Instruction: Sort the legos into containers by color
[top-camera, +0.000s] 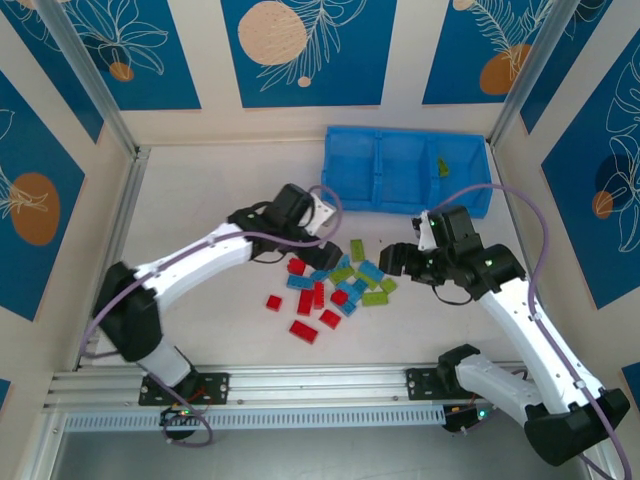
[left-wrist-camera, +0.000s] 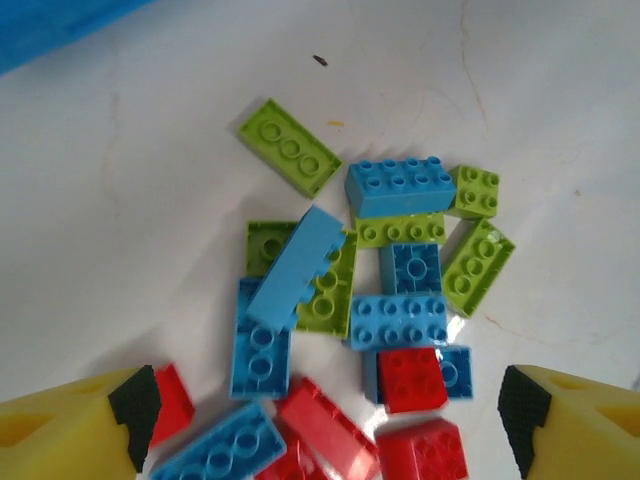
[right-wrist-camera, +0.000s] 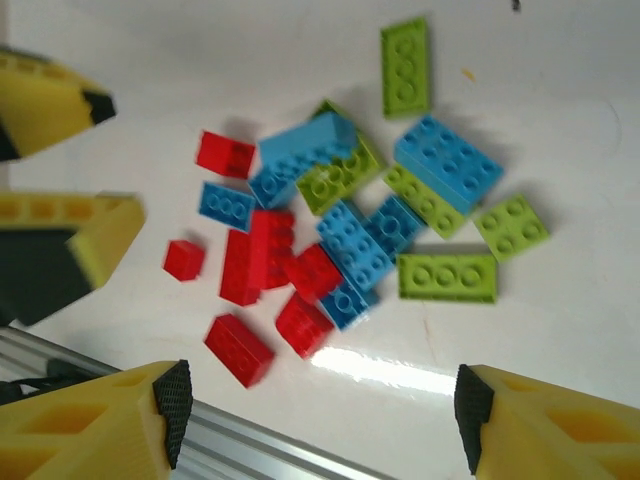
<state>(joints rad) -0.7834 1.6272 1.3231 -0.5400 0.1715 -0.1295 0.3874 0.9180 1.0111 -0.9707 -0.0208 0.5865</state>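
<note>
Legos (top-camera: 335, 285) heaped mid-frame on the counter (top-camera: 200, 200); left claw (left-wrist-camera: 328, 410) and right claw (right-wrist-camera: 320, 410) both gape wide, empty. Any plunge could snag mixed colours together.

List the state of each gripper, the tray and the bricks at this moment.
legos, mixed unsorted heap on the table
light blue brick, tilted, resting on others
left gripper, open, empty, near the legos
right gripper, open, empty, near the legos
tray, holds a green brick in its right compartment
</note>
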